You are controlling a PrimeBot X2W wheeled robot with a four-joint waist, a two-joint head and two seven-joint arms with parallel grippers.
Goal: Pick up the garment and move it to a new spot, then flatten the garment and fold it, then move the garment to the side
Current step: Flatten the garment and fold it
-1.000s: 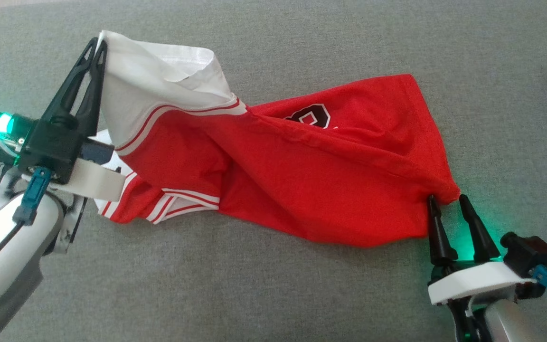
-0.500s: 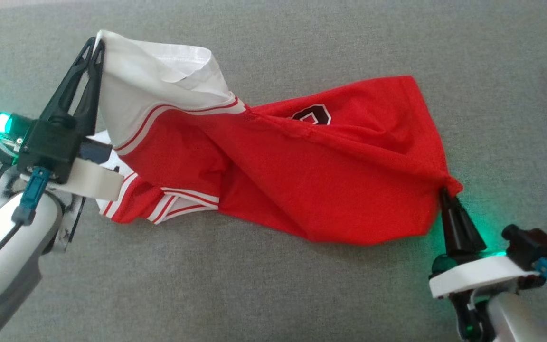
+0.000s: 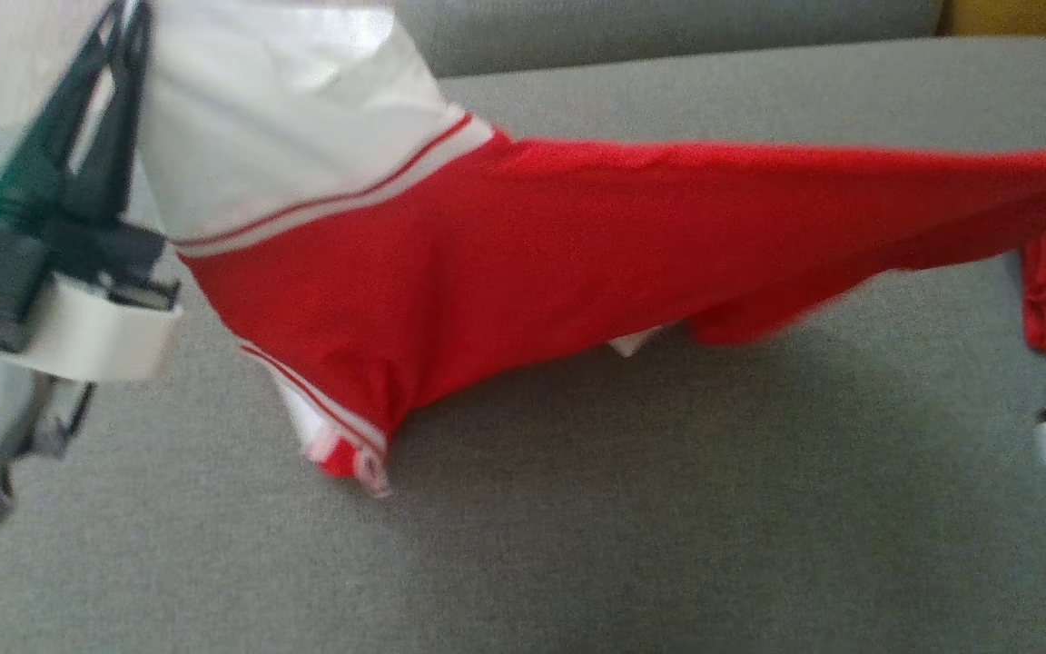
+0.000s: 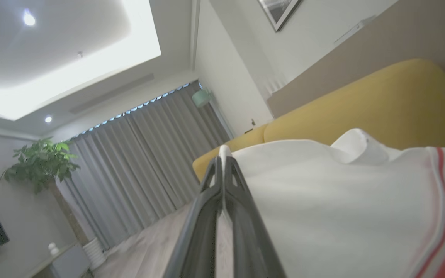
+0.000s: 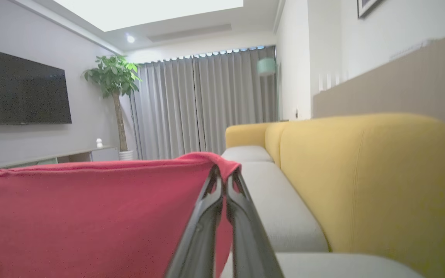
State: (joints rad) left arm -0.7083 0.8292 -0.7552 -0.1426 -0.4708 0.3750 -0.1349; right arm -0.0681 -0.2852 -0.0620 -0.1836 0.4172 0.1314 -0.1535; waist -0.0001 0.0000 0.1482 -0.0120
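Raised off the grey fabric seat (image 3: pixel 577 545) since a second ago, the red-and-white jersey garment (image 3: pixel 523 263) hangs between left gripper (image 4: pixel 224 156), pinched on its white edge, and right gripper (image 5: pixel 224 173), clamped on its red corner; pick-up judged underway, and next both arms should carry it level elsewhere.

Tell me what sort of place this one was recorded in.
Most likely a home living room: a yellow-backed sofa with grey seat cushions, a large dark television on the wall, and a potted plant beside floor-length grey curtains.
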